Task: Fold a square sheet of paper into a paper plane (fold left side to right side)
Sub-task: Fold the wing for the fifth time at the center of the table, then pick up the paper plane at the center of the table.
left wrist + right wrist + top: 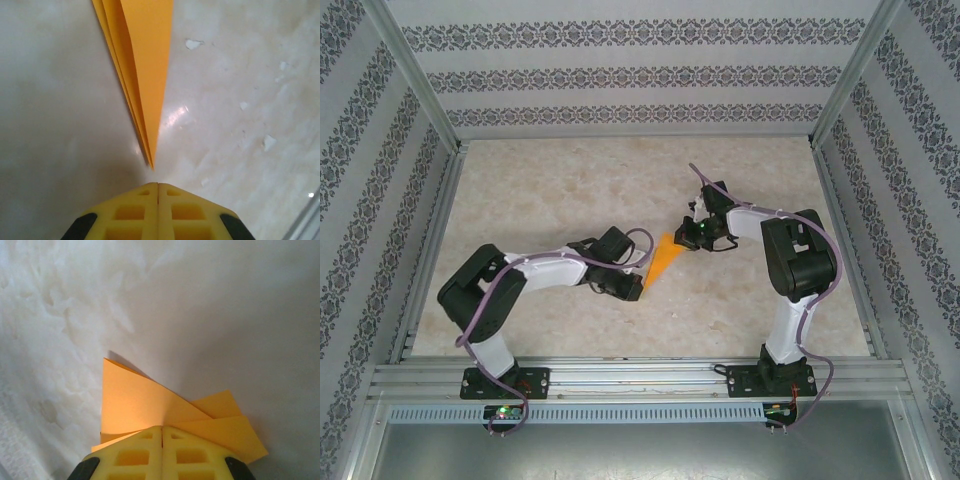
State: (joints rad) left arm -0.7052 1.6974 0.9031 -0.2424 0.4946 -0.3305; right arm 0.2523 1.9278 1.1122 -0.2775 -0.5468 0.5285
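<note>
On beige marbled counter [550, 190]: slim, pointed, bright orange folded paper plane [662, 258], lying between two arms, sharp nose toward left arm, wide tail toward right arm. Left end effector [158, 185], yellow, clenched, grasping nothing; stops just short of nose, bare counter between. Right end effector [162, 428], likewise yellow, clenched right at tail; layered orange flaps fanning out from beneath it, one flap lifted, casting shadow. Cannot tell whether paper pinched or merely pressed down.
</note>
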